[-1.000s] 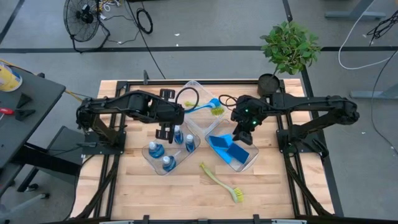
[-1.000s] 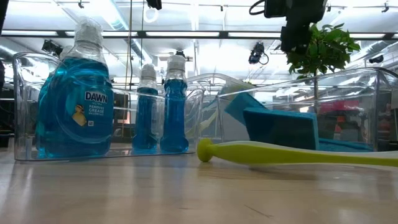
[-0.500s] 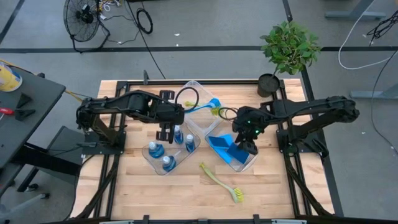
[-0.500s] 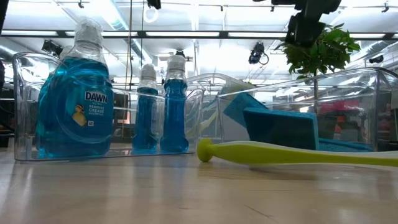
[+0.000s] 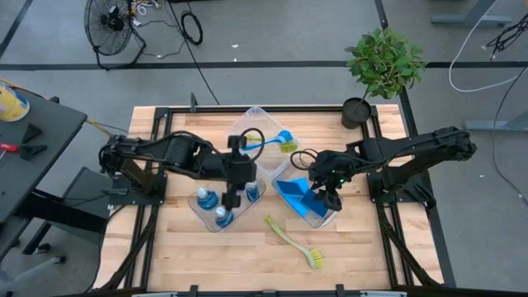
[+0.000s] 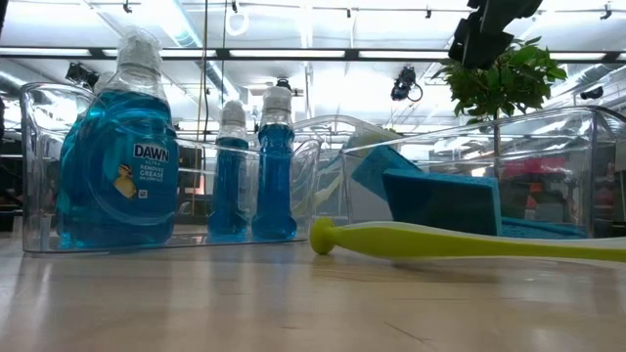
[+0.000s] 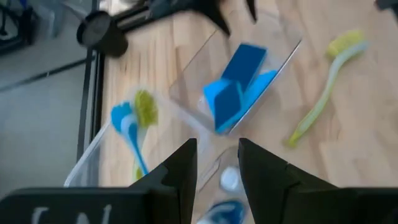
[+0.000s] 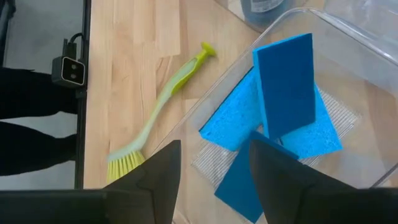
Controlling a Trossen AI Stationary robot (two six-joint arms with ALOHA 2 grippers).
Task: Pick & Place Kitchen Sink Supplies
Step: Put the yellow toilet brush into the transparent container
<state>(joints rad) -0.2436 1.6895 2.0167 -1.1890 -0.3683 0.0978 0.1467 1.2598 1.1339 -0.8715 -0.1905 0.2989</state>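
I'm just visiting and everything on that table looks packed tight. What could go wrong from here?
The right gripper hangs open over the bin of sponges; lowering, it could clip the bin's clear wall.
The left gripper, open, is above the bottles standing close together; it might knock one over.
The yellow-green brush lies loose on the table and could be swept aside.

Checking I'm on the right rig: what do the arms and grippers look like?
Two black jointed arms, left arm and right arm. Each gripper has two flat black fingers: left gripper, right gripper. A black cable loops over the left wrist, and a green light glows on the right wrist.
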